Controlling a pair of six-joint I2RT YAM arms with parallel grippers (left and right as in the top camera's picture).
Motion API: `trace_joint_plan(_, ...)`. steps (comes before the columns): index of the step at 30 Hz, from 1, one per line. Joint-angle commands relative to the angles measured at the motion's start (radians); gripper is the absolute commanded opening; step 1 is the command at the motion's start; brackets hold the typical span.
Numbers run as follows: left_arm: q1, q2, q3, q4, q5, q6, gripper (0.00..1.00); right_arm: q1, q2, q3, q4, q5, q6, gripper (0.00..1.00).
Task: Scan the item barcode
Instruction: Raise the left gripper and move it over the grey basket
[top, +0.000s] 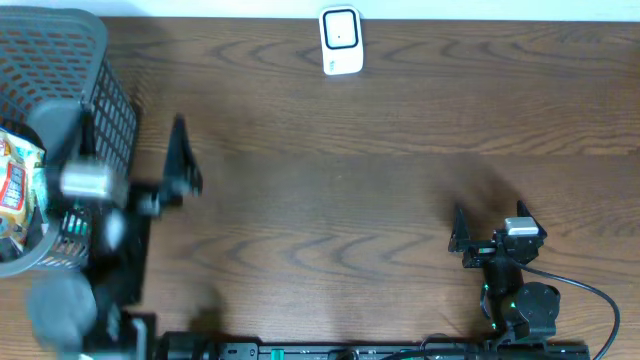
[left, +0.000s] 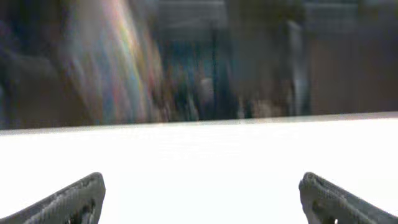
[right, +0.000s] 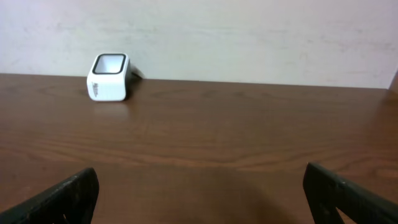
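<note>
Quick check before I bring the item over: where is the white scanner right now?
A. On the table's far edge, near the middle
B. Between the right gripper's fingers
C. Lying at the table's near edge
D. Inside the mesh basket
A: the white scanner stands on the wood at the far edge of the table, well apart from the basket and the right gripper.

L wrist view blurred; basket (top: 112, 100) + packet (top: 14, 186) cut by left edge.

No text could be read. Print on the white scanner (right: 109, 77) was too small. Lettering on the packet (top: 14, 182) was blurred.
</note>
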Motion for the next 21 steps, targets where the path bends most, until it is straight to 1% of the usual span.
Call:
trace_joint_plan(1,-0.003,0.229,0.341,-0.299,0.287,0.071,0.98,0.006,-0.006,-0.002,-0.005,0.003,0.007,0.99)
trace_joint_plan(2,-0.003,0.283,0.402,-0.378,0.322,0.071,0.98,0.006,-0.006,-0.002,-0.005,0.003,0.007,0.99)
trace_joint_plan(3,-0.003,0.328,0.439,-0.414,0.338,0.072,0.98,0.006,-0.006,-0.002,-0.005,0.003,0.007,0.99)
trace_joint_plan(6,-0.003,0.433,0.496,-0.413,0.339,0.081,0.98,0.006,-0.006,-0.002,-0.005,0.003,0.007,0.99)
trace_joint_plan(8,0.009,0.498,0.556,-0.424,0.273,0.045,0.98,0.006,-0.006,-0.002,-0.005,0.003,0.007,0.99)
trace_joint_plan(10,0.029,0.57,0.666,-0.495,0.159,0.002,0.98,0.006,-0.006,-0.002,-0.005,0.003,0.007,0.99)
trace_joint_plan(14,0.116,0.754,1.011,-0.742,0.005,0.002,0.98,0.006,-0.006,-0.002,-0.005,0.003,0.007,0.99)
trace_joint_plan(16,0.192,0.874,1.213,-0.866,-0.103,-0.028,0.97,0.006,-0.006,-0.002,-0.005,0.003,0.007,0.99)
trace_joint_plan(19,0.336,1.049,1.489,-1.054,-0.12,-0.093,0.97,0.006,-0.006,-0.002,-0.005,0.003,0.007,0.99)
trace_joint_plan(21,0.427,1.141,1.603,-1.13,-0.121,-0.122,0.98,0.006,-0.006,-0.002,-0.005,0.003,0.007,0.99)
